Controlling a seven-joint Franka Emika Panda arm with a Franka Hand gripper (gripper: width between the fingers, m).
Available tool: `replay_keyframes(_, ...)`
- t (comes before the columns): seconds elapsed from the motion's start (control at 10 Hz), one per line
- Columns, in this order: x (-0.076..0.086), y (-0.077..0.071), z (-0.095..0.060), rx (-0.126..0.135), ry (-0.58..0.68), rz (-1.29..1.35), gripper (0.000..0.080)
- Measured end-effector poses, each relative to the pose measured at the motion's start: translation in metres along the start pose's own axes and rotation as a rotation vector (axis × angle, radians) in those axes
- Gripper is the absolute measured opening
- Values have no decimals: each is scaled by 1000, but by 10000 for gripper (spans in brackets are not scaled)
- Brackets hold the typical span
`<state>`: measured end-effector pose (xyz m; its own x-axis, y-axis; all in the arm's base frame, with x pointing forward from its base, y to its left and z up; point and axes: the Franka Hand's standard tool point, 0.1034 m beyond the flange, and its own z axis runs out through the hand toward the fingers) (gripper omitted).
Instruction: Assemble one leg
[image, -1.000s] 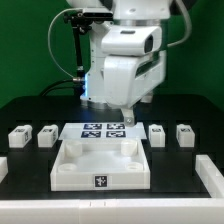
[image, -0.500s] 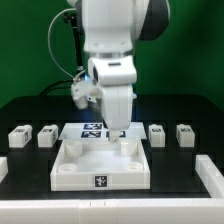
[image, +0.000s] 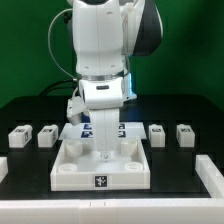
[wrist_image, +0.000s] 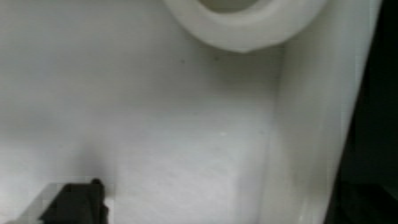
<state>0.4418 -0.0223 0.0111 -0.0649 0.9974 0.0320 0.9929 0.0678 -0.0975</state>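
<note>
The arm hides the middle of the marker board (image: 72, 129); the gripper (image: 104, 152) is open.

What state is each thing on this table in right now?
gripper: lowered inside the tray, open.
white tray: flat on the table, no legs fitted.
four legs: loose beside the tray, two each side.
marker board: flat behind the tray, partly hidden by the arm.
</note>
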Motion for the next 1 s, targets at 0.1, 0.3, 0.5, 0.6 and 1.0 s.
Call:
replay_keyframes(0.1, 0, 0, 0, 0, 0, 0, 623)
replay_keyframes(0.3, 0, 0, 0, 1, 0, 1, 267)
replay_keyframes(0.5, -1, 1, 0, -4, -1, 2, 107)
replay_keyframes(0.6, -1, 1, -1, -8, -1, 3, 64)
replay_keyframes(1.0, -1, 2, -1, -8, -1, 3, 64)
